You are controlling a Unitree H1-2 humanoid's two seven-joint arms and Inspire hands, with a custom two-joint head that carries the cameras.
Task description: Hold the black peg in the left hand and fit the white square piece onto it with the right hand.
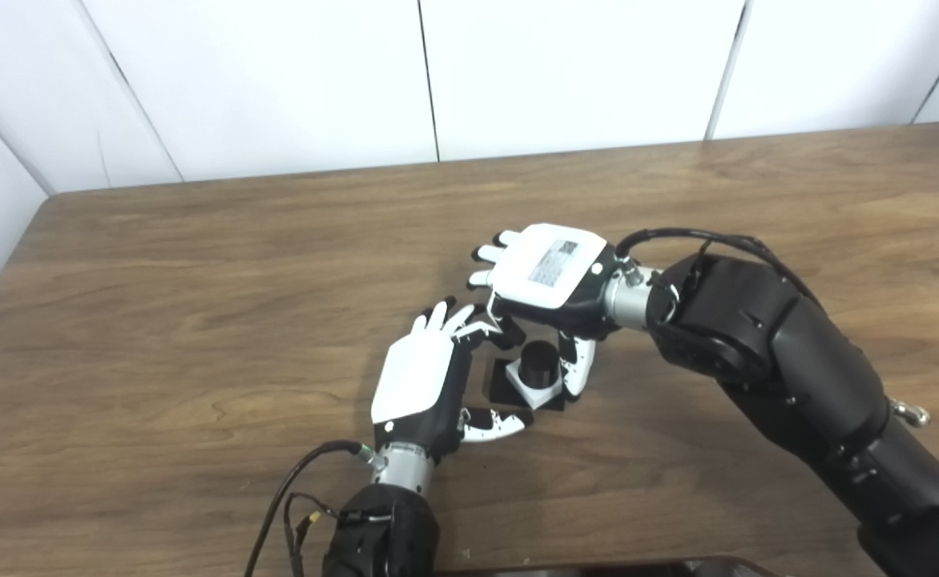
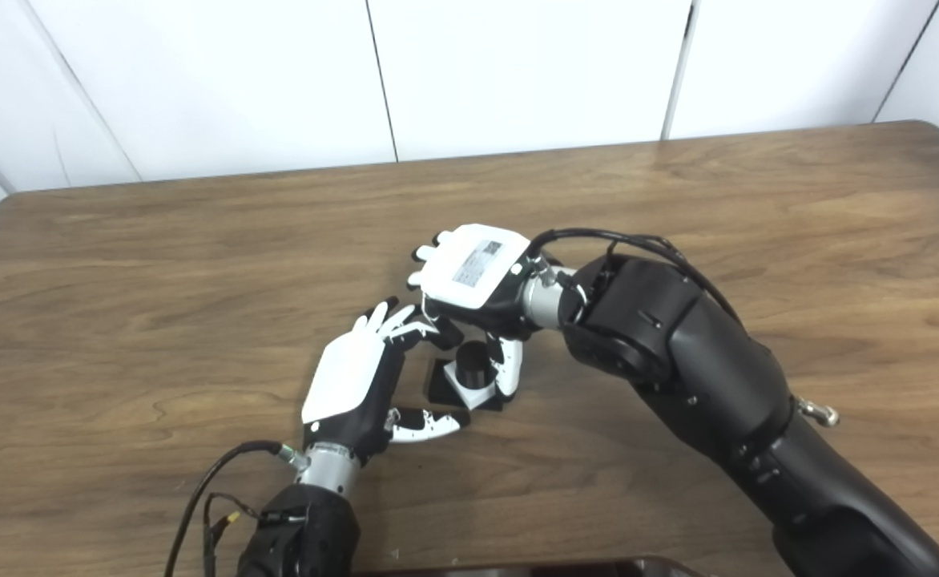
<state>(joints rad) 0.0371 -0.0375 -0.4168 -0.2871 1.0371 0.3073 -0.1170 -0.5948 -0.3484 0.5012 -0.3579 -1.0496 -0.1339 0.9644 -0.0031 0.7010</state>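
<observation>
The black peg (image 1: 539, 362) stands upright on its flat black base (image 1: 500, 390) in the middle of the table. The white square piece (image 1: 535, 391) sits around the peg's foot, on top of the base. My right hand (image 1: 550, 266) hovers over the far side, its thumb against the piece's right edge and its fingers curled at the far left corner. My left hand (image 1: 419, 375) stands just left of the base. Its fingers are spread toward the right hand, and its thumb lies on the table near the base's front corner without gripping.
The brown wooden table (image 1: 197, 320) ends at a white panelled wall behind. Its left edge runs close to the wall. A dark object (image 1: 598, 567) shows at the bottom edge. Cables loop from both wrists.
</observation>
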